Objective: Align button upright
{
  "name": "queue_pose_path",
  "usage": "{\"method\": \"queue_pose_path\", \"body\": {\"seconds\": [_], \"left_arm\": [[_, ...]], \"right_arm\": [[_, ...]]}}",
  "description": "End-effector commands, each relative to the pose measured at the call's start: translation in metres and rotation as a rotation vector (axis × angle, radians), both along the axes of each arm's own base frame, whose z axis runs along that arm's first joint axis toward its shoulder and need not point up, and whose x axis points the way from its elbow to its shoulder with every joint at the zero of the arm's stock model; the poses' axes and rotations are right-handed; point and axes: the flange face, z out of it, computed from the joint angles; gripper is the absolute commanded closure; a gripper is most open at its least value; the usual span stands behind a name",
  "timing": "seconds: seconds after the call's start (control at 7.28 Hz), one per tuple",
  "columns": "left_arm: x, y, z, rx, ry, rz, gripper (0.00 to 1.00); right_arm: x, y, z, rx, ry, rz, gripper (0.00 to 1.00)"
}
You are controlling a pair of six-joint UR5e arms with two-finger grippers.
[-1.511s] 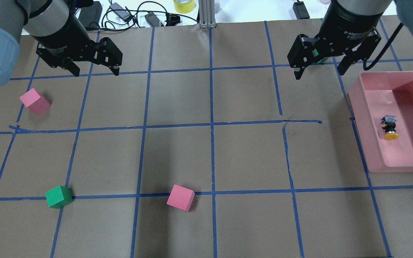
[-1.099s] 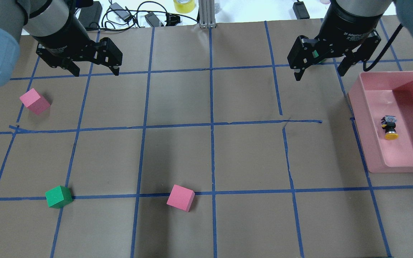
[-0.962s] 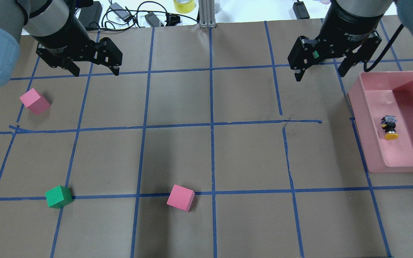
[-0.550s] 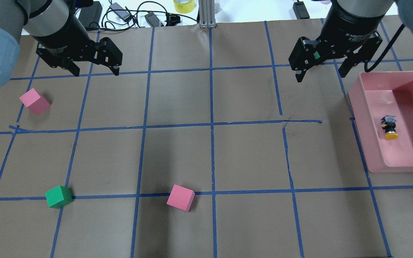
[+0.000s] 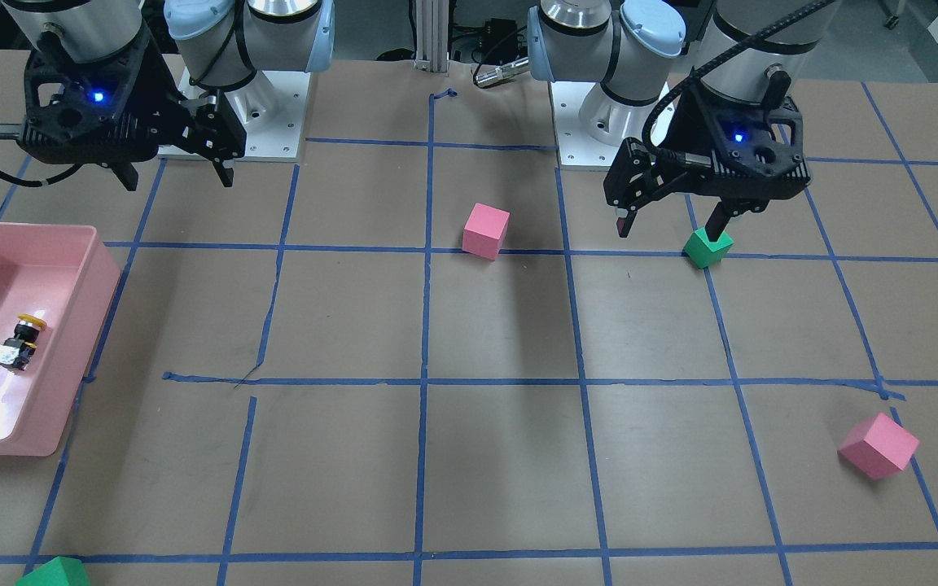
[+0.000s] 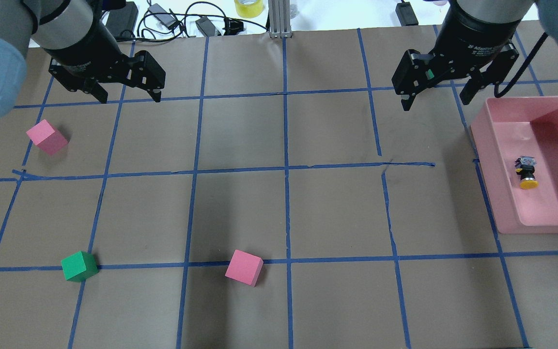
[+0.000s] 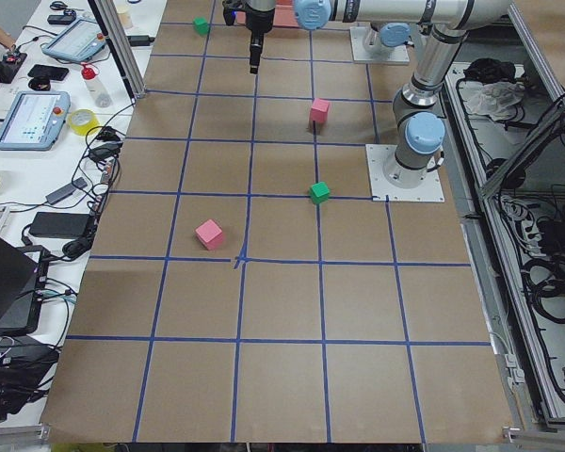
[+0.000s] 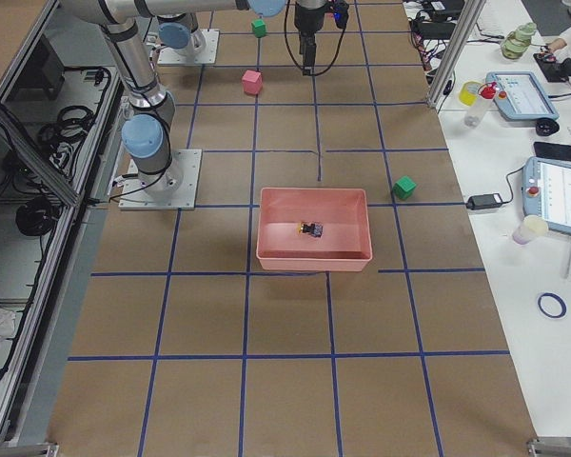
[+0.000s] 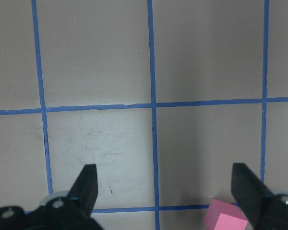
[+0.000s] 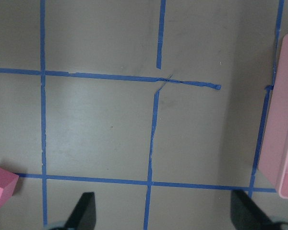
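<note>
The button [image 6: 528, 173] lies on its side on the floor of the pink bin [image 6: 489, 160], yellow cap toward the near wall, grey block toward the far wall. It also shows in the front view [image 5: 19, 342] and the right exterior view [image 8: 312, 229]. My right gripper [image 6: 435, 104] is open and empty, above the table just left of the bin's far corner; the bin's edge [image 10: 283, 120] shows in its wrist view. My left gripper [image 6: 129, 99] is open and empty at the far left, far from the button.
A pink cube [image 6: 46, 137] lies at the left, a green cube [image 6: 79, 266] at the near left, a pink cube [image 6: 244, 267] near the front middle. Another green cube [image 5: 54, 574] lies beyond the bin. Cables and tape rolls lie past the far edge.
My right gripper has drifted slightly to the right, toward the bin, still open. The left gripper, the button and the cubes have not moved.
</note>
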Motion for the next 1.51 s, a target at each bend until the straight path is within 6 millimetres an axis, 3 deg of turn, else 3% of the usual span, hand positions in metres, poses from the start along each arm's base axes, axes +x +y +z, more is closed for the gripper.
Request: {"method": "queue_pose_path", "body": {"seconds": [0.0,0.14,0.27,0.55,0.69,0.96,1.37], "left_arm": [[0.0,0.0,0.0,0.0,0.0,0.0,0.0],[0.0,0.0,0.0,0.0,0.0,0.0,0.0],[0.0,0.0,0.001,-0.001,0.0,0.0,0.0],[0.0,0.0,0.001,-0.001,0.0,0.0,0.0],[0.0,0.0,0.001,-0.001,0.0,0.0,0.0],[0.0,0.0,0.001,-0.001,0.0,0.0,0.0],[0.001,0.0,0.0,0.0,0.0,0.002,0.0]], "right_arm": [[-0.057,-0.012,0.0,-0.005,0.076,-0.085,0.0],[-0.104,-0.016,-0.004,0.01,0.076,-0.188,0.0],[-0.152,-0.023,-0.027,0.043,0.053,-0.271,0.0],[-0.229,-0.033,-0.093,0.081,0.055,-0.348,0.0],[-0.253,-0.024,-0.12,0.121,0.034,-0.392,0.0],[-0.279,-0.032,-0.179,0.103,0.047,-0.425,0.0],[-0.296,-0.038,-0.224,0.118,0.162,-0.405,0.0]]}}
